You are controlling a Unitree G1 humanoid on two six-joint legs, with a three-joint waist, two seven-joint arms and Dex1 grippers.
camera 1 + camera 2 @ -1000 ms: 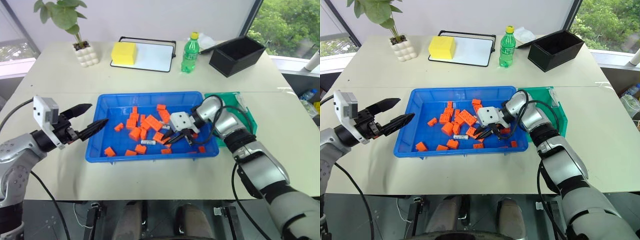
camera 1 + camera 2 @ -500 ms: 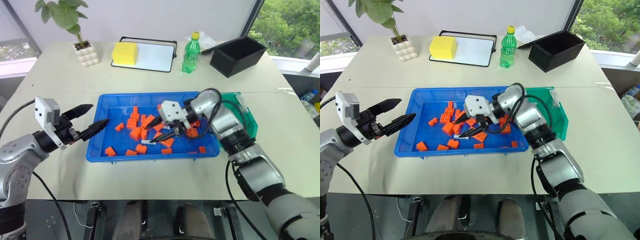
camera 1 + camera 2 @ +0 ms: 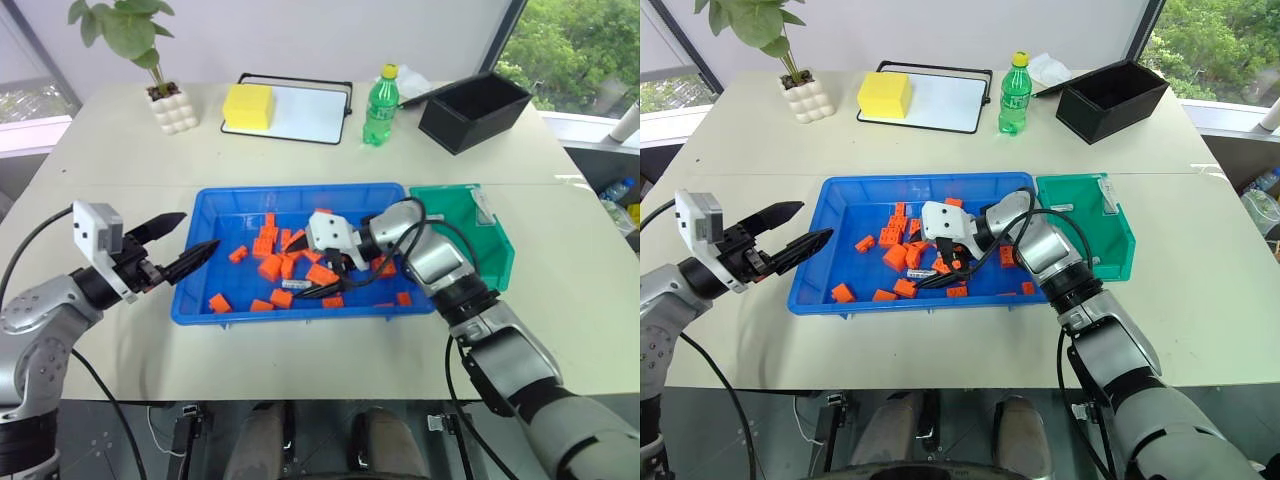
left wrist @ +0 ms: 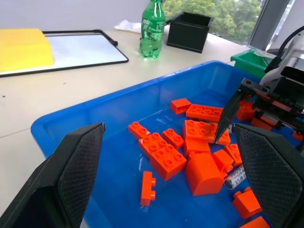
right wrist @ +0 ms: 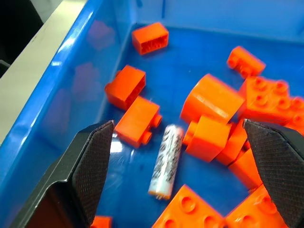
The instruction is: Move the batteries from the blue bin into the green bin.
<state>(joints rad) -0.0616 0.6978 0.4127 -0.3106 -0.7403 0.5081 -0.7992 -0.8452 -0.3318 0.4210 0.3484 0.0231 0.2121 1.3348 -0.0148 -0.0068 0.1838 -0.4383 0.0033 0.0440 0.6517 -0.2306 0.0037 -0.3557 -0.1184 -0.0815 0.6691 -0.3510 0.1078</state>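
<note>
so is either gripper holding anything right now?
No. The right gripper is open over a battery in the blue bin, not touching it. The left gripper is open and empty.

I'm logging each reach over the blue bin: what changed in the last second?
The right pincer moved leftward across the blue bin and opened wide; it now hangs empty over a battery lying among the orange blocks. Nothing was picked up. The left pincer stayed open beside the bin's left edge, and the green bin and blocks stayed put.
</note>
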